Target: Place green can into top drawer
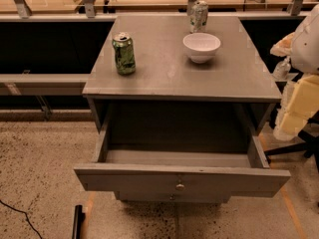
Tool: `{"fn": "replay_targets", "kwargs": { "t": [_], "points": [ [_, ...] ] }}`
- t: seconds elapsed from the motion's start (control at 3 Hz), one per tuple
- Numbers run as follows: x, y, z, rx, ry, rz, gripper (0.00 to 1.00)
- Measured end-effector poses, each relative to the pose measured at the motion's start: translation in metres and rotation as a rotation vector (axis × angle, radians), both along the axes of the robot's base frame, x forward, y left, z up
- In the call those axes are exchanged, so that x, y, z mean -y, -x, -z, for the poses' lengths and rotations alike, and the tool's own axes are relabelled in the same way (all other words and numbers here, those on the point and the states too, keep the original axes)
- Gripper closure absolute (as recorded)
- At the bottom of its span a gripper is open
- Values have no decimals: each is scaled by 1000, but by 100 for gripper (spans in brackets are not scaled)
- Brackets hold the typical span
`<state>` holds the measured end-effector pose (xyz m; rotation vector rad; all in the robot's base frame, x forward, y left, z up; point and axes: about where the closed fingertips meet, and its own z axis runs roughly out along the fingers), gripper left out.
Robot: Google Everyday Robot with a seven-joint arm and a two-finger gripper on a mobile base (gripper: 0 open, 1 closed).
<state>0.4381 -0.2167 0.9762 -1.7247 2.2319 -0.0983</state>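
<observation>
Down at the front, the top drawer (124,180) is pulled right out, open from above. On the cabinet top (164,78) the green can (123,54) stands upright near the left edge, apart from the white bowl (201,47); a paler can (198,16) sits at the back edge. Off right, the arm (301,103) hangs folded, gripper (282,67) just beside the top's right edge, wide open.

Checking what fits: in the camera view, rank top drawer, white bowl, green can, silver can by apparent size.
1. top drawer
2. white bowl and green can, too close to rank
3. silver can, though it stands farther back
Claw in view.
</observation>
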Motion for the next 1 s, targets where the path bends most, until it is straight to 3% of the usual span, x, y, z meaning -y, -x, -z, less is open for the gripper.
{"fn": "replay_targets", "kwargs": {
  "t": [0.33, 0.67, 1.0],
  "points": [
    [0, 0, 0, 0, 0, 0, 0],
    [-3, -12, -2, 40, -67, 40, 0],
    [-4, -49, -2, 118, -271, 125, 0]
  ]
}}
